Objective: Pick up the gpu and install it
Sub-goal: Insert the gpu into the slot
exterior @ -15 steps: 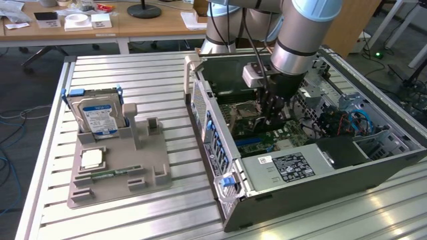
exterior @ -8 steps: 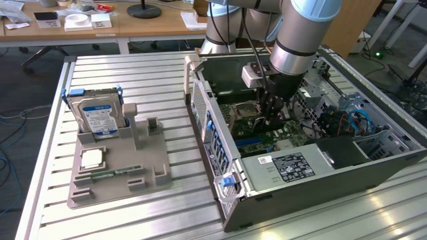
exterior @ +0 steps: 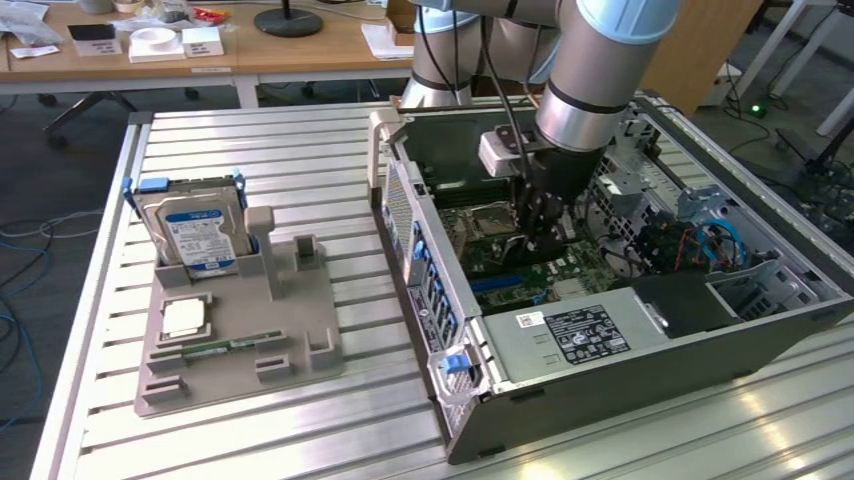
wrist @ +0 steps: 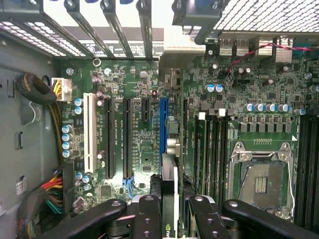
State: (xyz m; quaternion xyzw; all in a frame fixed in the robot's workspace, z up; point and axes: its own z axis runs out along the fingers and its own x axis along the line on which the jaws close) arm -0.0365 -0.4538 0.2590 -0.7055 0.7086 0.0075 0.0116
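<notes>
- Left of the case in the exterior view, a grey tray (exterior: 234,330) sits on the slatted table (exterior: 267,150). It carries an upright hard drive (exterior: 196,235), a flat chip (exterior: 183,317) and a memory stick (exterior: 227,347).
- At that view's right the case (exterior: 641,380) lies open, with its board (exterior: 534,275) facing up.
- Long slots crowd the board near the gripper: a white slot (wrist: 89,132), black slots (wrist: 109,137) and a blue slot (wrist: 163,124).
- The bare socket (wrist: 261,179) lies on the far side of the blue slot from the white slot.
- A cable bundle (wrist: 47,191) hugs the case wall, and blue cables (exterior: 721,245) loop near the drive cage.
- The arm (exterior: 594,70) reaches vertically into the case from above, with a camera box (exterior: 505,152) on its wrist.
- The gripper (wrist: 172,201) pinches the gpu (wrist: 169,189) between its fingers.
- The gpu is seen edge-on over the board, roughly in line with the blue slot. Whether it touches that slot I cannot tell.
- The hard drive bears a blue-and-white label.
- The power supply (exterior: 587,335) has a black label with a white sticker (exterior: 530,320) beside it.
- The gpu's edge shows a green mark.
- None of this writing can be read.
</notes>
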